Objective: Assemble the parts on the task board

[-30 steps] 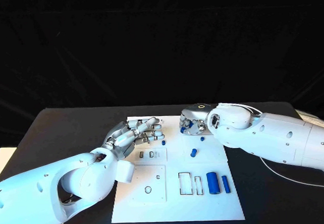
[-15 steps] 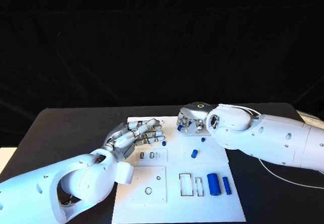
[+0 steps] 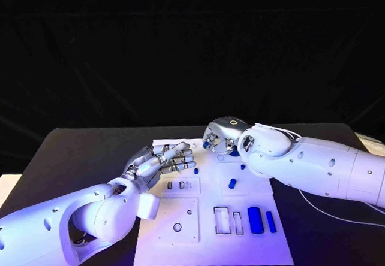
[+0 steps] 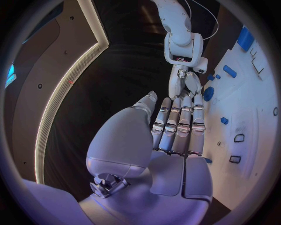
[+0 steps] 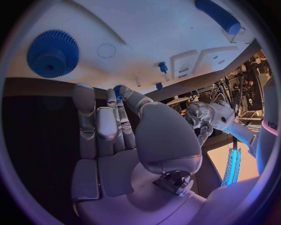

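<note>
Lying lengthwise along the task board (image 3: 211, 240), two blue cylinders (image 3: 255, 219); left hand (image 3: 160, 161) empty, spread; right hand's (image 3: 220, 140) grip unclear.

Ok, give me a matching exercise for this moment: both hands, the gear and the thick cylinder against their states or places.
1 left hand
2 right hand
3 blue gear
4 thick blue cylinder

A lies at the near right of the task board
B fingers spread, holding nothing
C lies flat on the far end of the board
D pinches a small blue part

Pairs: 1-B, 2-D, 3-C, 4-A
</note>
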Controlling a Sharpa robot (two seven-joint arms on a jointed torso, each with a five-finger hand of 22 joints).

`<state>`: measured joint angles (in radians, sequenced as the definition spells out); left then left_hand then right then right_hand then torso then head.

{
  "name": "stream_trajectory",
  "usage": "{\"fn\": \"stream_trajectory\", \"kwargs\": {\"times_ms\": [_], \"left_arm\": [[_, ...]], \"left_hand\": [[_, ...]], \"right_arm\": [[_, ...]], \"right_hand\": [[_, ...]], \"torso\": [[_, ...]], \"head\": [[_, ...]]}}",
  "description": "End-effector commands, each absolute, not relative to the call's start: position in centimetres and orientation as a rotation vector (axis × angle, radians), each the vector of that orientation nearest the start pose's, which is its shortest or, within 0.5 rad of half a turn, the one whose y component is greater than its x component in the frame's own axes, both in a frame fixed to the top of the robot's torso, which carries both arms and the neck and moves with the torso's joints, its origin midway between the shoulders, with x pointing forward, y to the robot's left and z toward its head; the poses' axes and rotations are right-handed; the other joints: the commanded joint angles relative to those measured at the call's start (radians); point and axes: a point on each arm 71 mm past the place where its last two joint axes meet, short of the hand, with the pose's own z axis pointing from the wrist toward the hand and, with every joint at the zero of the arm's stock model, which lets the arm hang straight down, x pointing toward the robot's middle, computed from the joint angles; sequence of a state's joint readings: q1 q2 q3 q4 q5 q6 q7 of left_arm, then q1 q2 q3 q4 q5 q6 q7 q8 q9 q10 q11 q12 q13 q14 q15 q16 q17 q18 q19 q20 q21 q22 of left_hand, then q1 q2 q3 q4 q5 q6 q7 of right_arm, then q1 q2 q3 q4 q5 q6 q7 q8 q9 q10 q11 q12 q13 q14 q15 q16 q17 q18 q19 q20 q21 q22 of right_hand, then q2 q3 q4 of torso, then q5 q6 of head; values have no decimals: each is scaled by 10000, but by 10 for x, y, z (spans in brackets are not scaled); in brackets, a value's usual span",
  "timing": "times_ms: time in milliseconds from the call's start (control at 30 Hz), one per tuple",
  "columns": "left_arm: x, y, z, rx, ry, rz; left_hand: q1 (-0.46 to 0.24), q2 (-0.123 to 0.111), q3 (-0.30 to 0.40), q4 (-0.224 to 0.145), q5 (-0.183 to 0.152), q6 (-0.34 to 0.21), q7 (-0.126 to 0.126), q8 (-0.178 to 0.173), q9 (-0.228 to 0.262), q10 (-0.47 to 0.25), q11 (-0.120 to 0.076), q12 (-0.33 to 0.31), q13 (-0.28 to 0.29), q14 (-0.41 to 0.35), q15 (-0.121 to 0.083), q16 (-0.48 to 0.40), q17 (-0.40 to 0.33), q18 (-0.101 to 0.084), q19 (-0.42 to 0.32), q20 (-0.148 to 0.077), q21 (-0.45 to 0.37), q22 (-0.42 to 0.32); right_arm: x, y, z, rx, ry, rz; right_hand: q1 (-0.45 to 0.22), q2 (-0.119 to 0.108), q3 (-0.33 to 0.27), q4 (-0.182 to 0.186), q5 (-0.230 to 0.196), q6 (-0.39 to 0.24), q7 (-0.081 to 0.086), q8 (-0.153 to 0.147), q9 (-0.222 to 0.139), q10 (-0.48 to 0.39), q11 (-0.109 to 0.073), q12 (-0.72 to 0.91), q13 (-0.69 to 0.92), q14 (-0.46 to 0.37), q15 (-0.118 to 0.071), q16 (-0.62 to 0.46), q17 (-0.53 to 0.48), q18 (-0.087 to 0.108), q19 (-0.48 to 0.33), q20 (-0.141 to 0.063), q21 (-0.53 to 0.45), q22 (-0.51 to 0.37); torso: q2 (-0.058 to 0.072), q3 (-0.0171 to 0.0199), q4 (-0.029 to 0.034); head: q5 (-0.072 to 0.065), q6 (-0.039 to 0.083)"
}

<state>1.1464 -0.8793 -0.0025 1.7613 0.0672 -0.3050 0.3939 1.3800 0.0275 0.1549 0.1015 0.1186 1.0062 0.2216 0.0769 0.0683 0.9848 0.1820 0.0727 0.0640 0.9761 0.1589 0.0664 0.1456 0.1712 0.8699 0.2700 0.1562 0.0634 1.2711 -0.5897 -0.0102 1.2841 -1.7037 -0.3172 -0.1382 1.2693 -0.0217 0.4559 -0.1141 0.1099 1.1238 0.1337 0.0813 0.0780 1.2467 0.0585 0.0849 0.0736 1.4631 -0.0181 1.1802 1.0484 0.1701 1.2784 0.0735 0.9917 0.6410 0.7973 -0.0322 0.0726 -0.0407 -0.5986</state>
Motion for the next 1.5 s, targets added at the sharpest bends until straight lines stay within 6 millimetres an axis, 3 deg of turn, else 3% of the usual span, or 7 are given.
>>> {"fn": "stream_trajectory", "kwargs": {"times_ms": [33,733,1500], "left_arm": [[435,157,-167,-11754,14803,-17971],[433,156,-167,-11760,14859,-17996],[431,155,-166,-11764,14903,-18008]], "left_hand": [[-28,53,20,-45,45,79,13,-31,-12,33,43,-52,-16,-58,30,-44,-18,113,-64,8,-71,-4],[-43,47,33,-55,41,64,41,-60,-18,20,55,-77,-18,-54,24,-40,-69,131,-2,8,-52,20],[-49,41,36,-58,41,58,52,-69,-19,13,62,-84,-19,-55,26,-40,-86,133,15,10,-47,24]], "right_arm": [[541,-132,-143,-3358,14370,5009],[552,-109,-147,-3298,14558,4951],[556,-97,-153,-3503,15007,4625]], "right_hand": [[-2,42,45,47,-50,70,-28,30,11,77,21,35,8,327,-65,59,6,-105,-92,3,22,15],[-14,40,71,72,-65,68,-29,23,11,72,20,24,4,333,-66,94,44,-111,-90,3,69,65],[-52,-4,104,117,-113,24,-10,-12,1,31,38,-13,-8,327,-56,104,41,-110,-120,9,107,77]], "torso": [[12,-11,8],[48,-19,46],[64,-35,59]], "head": [[-17,7],[48,99],[68,63]]}}
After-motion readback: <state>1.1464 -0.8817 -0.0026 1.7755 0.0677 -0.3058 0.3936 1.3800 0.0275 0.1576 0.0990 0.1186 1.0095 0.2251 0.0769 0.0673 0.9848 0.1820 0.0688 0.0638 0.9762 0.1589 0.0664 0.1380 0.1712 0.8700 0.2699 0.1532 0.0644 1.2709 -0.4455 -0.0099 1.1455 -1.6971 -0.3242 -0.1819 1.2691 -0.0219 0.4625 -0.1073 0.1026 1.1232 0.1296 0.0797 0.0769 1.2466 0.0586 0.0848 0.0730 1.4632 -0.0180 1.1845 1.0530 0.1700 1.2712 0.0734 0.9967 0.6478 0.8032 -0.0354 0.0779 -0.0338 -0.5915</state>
